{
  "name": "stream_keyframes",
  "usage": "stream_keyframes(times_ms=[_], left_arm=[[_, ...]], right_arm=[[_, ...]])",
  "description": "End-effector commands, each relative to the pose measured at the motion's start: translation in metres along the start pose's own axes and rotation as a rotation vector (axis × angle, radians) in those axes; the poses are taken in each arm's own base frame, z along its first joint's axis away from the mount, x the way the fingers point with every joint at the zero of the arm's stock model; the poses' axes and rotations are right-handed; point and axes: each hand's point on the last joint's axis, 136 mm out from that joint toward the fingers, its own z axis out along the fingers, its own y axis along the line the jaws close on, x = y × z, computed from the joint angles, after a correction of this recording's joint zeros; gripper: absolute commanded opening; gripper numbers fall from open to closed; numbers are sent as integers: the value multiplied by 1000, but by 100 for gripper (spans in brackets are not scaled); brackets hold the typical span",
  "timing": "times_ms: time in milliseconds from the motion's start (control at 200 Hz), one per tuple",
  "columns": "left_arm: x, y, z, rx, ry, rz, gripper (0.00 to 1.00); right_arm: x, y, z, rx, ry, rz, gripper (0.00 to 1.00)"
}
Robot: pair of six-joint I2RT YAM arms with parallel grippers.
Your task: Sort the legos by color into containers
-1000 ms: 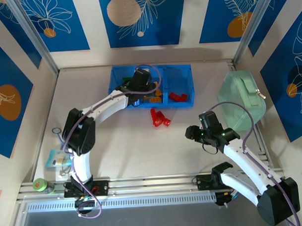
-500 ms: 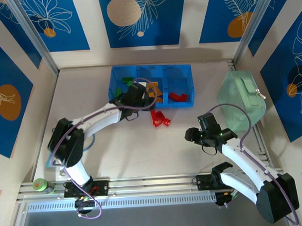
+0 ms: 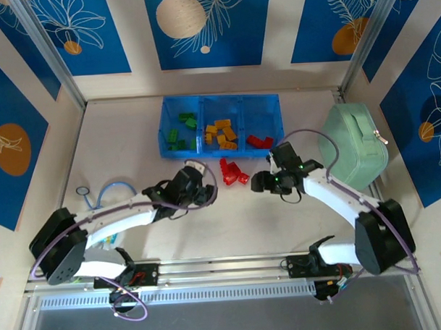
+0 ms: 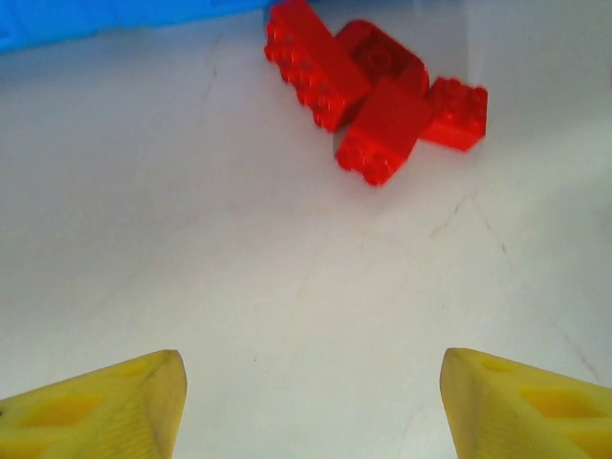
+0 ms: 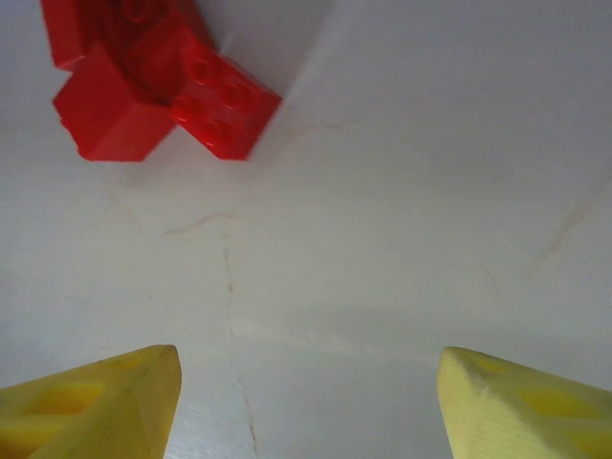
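Hands open, empty: left hand [image 3: 207, 195] now off tray [image 3: 218, 99], right hand [image 3: 257, 182] nearer red legos [image 3: 234, 172].

Four loose red bricks [image 4: 382, 129], one three-compartment tray [image 3: 266, 114].

I have both arms stretched low toward the middle, facing each other. My left gripper [image 3: 208, 192] points right, its yellow fingers [image 4: 96, 406] spread wide. My right gripper [image 3: 259, 182] points left, its fingers [image 5: 521, 402] parted too, gripping nothing.
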Motion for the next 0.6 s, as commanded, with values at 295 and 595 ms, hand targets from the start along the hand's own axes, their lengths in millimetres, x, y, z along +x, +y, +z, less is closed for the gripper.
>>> stream_keyframes(times_ms=[295, 595], left_arm=[[42, 27, -23, -42, -14, -82, 70], [42, 36, -32, -63, -43, -73, 69]], right_arm=[[-27, 21, 50, 180, 152, -330, 65], [-33, 19, 79, 277, 203, -391, 63]])
